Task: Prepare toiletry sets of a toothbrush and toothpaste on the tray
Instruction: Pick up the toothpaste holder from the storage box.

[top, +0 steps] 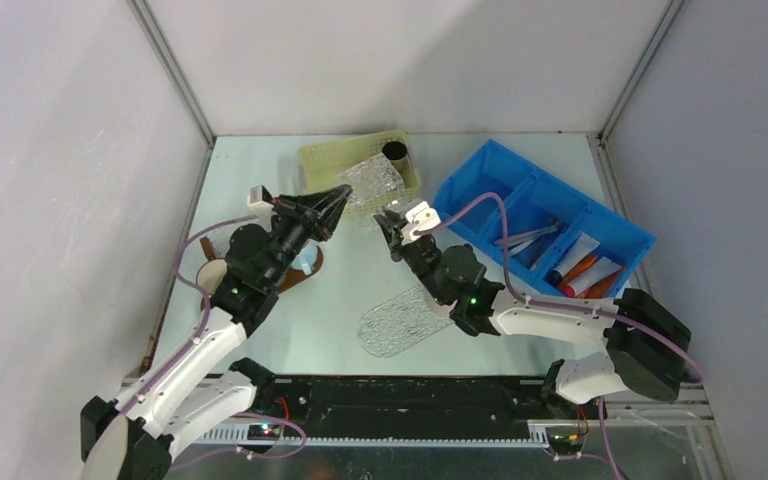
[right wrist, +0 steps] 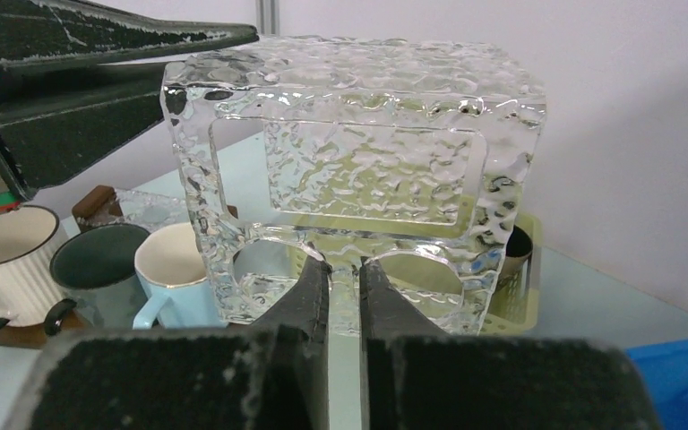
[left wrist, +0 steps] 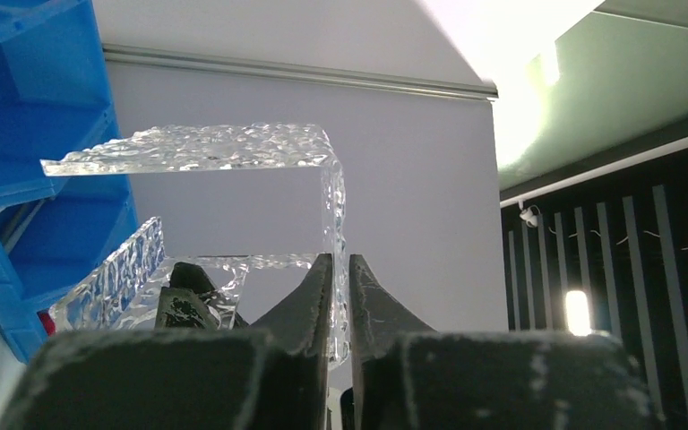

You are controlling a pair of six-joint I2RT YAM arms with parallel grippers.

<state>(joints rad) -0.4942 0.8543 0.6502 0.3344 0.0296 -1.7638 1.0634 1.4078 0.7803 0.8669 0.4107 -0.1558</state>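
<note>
While your two arms meet over the far middle of the table, both have hold of one clear textured holder [right wrist: 358, 81], lifted off the table just in front of the green tray [top: 325, 160] at the far edge. Your left gripper [left wrist: 339, 260] is pinched nearly closed on one thin side wall. Your right gripper [right wrist: 345, 264] is clamped tight on the holder's lower edge. The toothbrushes [top: 525, 240] and the white and orange tubes [top: 582, 262] lie in the blue bin [top: 480, 160] at the far right corner, well apart from both grippers. A dark cup [top: 396, 153] stands on the green tray, and three mugs [right wrist: 98, 260] sit at the left edge.
</note>
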